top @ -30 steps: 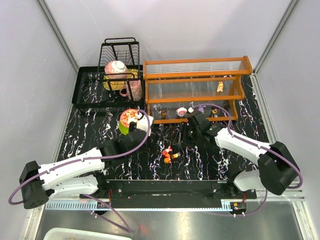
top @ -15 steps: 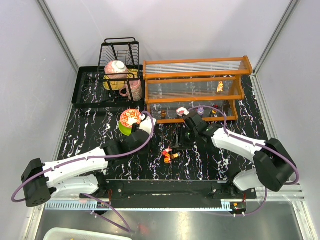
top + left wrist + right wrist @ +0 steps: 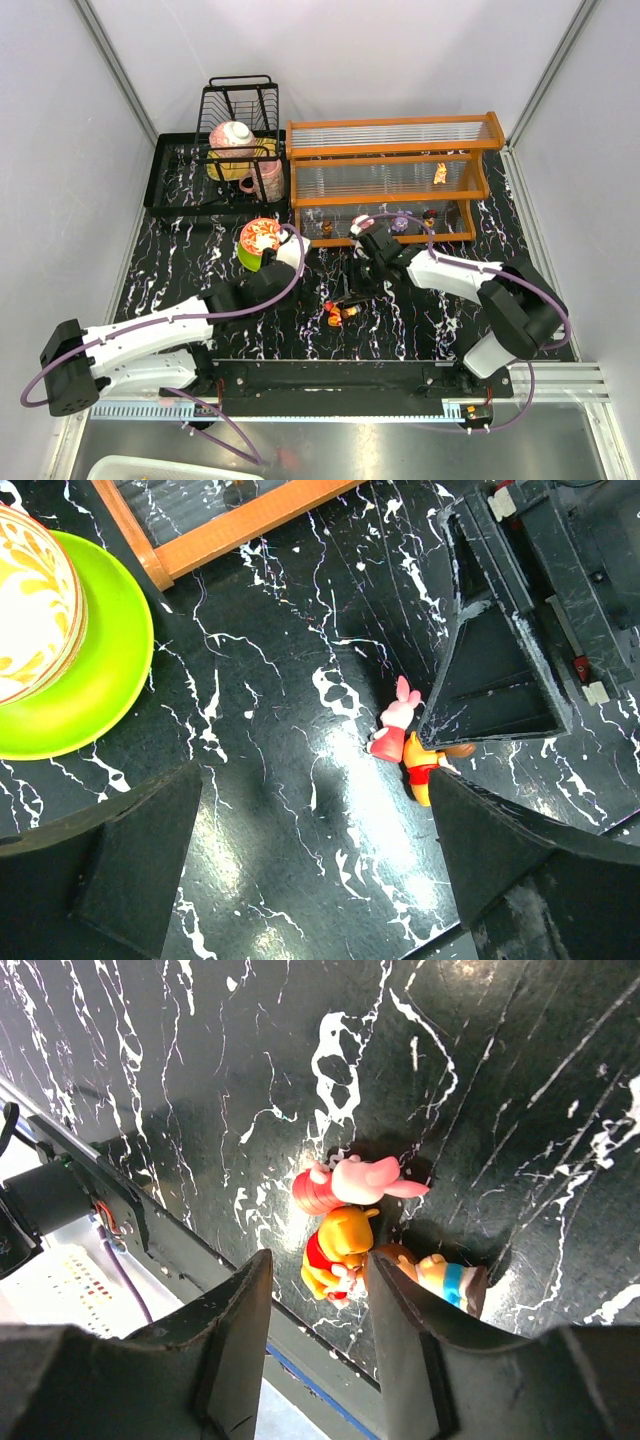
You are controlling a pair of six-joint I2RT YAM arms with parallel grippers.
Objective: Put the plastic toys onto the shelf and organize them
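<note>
Three plastic toys lie together on the black marbled table (image 3: 340, 311): a pink one (image 3: 355, 1182), a yellow bear in red (image 3: 340, 1250) and one with a blue band (image 3: 445, 1278). My right gripper (image 3: 322, 1260) is partly closed just above them, with the yellow bear between its fingers; it also shows in the top view (image 3: 350, 296). My left gripper (image 3: 315, 790) is open and empty over bare table, left of the pink toy (image 3: 395, 725). The orange shelf (image 3: 390, 180) holds a yellow toy (image 3: 440, 174) on its middle tier and several small toys on its lowest tier (image 3: 400, 222).
A red patterned bowl (image 3: 262, 235) on a green plate (image 3: 90, 680) sits beside my left gripper (image 3: 293, 260). A black wire dish rack (image 3: 238, 120) with crockery stands on a black tray at the back left. The arms' base rail (image 3: 330, 375) runs along the near edge.
My right gripper has moved left and toward the near edge, a little closer to the toys on the table. The left arm has barely moved.
</note>
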